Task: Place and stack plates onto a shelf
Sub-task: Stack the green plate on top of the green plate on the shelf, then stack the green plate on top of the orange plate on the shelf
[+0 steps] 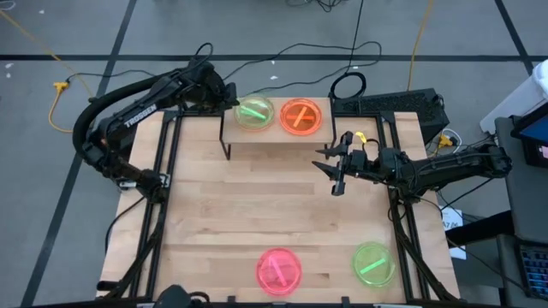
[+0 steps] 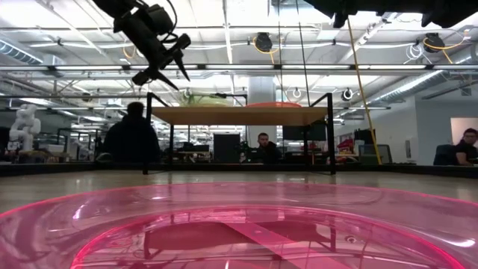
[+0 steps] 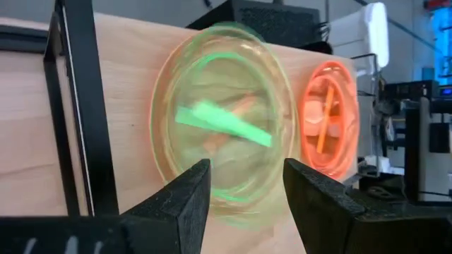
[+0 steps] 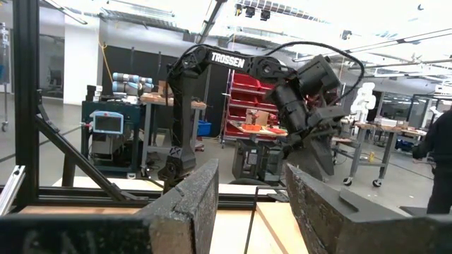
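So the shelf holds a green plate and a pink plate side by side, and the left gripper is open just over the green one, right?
Not quite. Beside the green plate on the shelf sits an orange plate, not a pink one; the high view shows this. The left gripper is open at the green plate.

More than 4 small round translucent plastic plates in view: neon green, neon orange, neon pink. On the low light-wood shelf w/ thin black legs: 2 stacks of plates, 1 w/ a green plate on top, 1 w/ an orange plate on top. On the big wooden tabletop: 1 pink plate, 1 green plate. 1 shelf. 2 dark robot arms, each w/ 1 two-finger tool: left tool, right tool.
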### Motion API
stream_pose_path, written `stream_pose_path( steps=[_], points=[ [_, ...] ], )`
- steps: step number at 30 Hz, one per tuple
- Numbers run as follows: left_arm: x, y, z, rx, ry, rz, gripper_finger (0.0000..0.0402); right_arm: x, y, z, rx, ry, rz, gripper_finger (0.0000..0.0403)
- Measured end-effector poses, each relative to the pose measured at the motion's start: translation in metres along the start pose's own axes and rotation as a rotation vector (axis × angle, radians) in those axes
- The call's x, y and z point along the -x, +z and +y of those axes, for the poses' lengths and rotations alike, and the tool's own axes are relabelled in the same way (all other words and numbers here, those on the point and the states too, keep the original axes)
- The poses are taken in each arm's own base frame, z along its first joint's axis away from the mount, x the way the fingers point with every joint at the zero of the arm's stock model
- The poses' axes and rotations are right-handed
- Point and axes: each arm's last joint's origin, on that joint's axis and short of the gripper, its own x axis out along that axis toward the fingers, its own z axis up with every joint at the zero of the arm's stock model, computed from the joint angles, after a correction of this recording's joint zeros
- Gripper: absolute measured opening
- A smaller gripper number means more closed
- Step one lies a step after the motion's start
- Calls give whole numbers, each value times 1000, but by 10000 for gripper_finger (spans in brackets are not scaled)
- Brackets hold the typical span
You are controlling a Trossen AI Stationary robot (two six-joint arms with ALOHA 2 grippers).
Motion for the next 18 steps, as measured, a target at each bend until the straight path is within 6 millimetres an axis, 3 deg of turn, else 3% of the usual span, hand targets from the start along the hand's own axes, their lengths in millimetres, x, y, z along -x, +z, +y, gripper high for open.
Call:
stream_pose_path(
  steps=[5,13,18],
  points=[
    [9,-6,-7,-45,-26,-14,184,0,0,0,0,0,0,148],
    [5,-17,-10,-27,-5,39,184,0,0,0,0,0,0,148],
    [1,-28,-20,-217,-29,67,184,0,0,0,0,0,0,148]
  ],
)
